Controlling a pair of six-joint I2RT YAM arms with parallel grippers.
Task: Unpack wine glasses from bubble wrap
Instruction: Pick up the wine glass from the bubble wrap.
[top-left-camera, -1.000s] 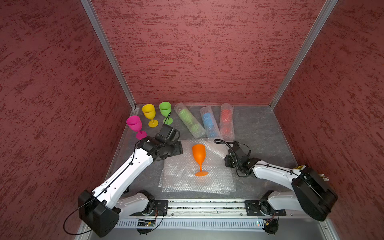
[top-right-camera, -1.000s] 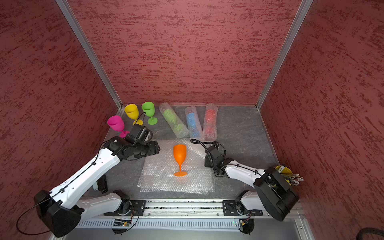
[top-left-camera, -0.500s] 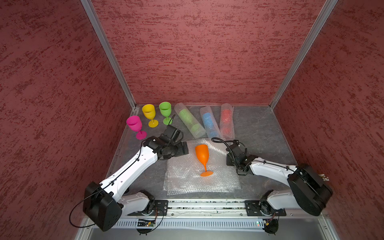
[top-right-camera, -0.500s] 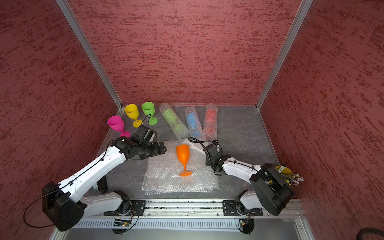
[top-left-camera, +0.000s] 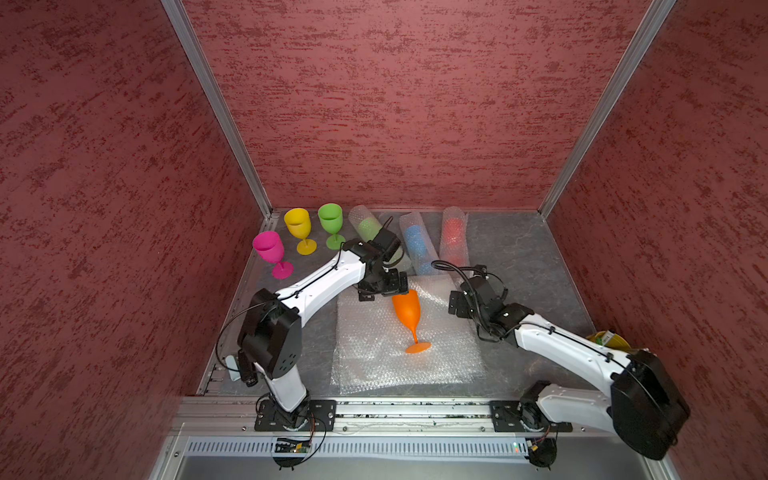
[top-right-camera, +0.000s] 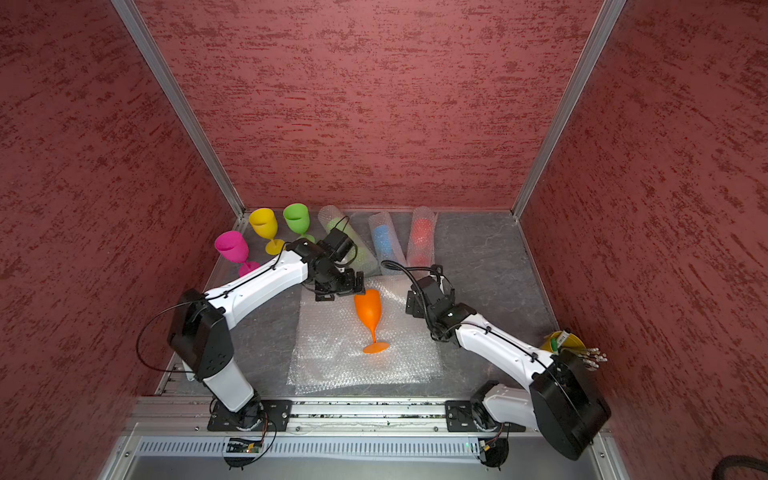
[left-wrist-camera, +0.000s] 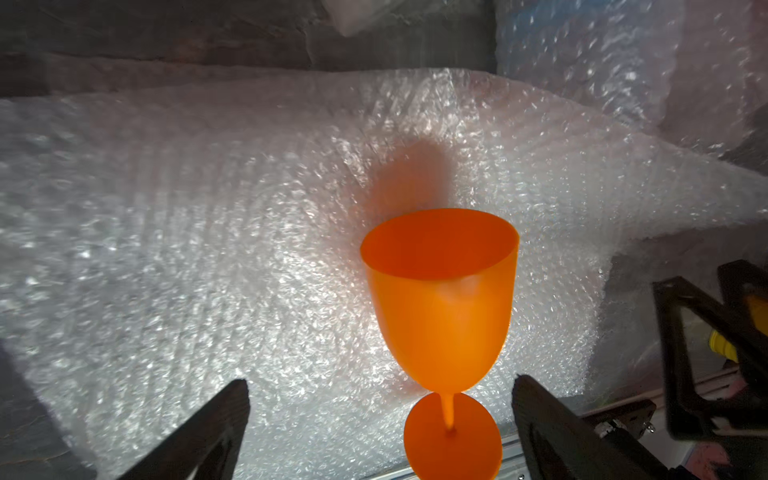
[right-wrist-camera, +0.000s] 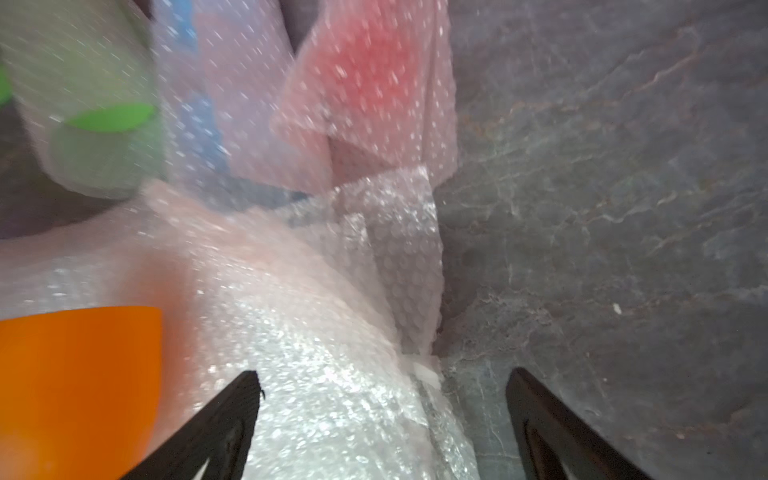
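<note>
- Since the orange goblet (top-left-camera: 409, 316) lies on its side on the flat bubble wrap sheet (top-left-camera: 374, 361), its long axis runs roughly level, foot toward you.
- Your left gripper (top-left-camera: 382, 292) hangs just beside the bowl's far side, jaws wide and empty, so it is the nearer one.
- Your right gripper (top-left-camera: 456, 302), equally wide and empty, sits apart at the sheet's far right edge.

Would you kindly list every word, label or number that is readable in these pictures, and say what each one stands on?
No text can be read anywhere.
White tag at the yellow bucket: dark marks show in a top view, too small to read.
</note>
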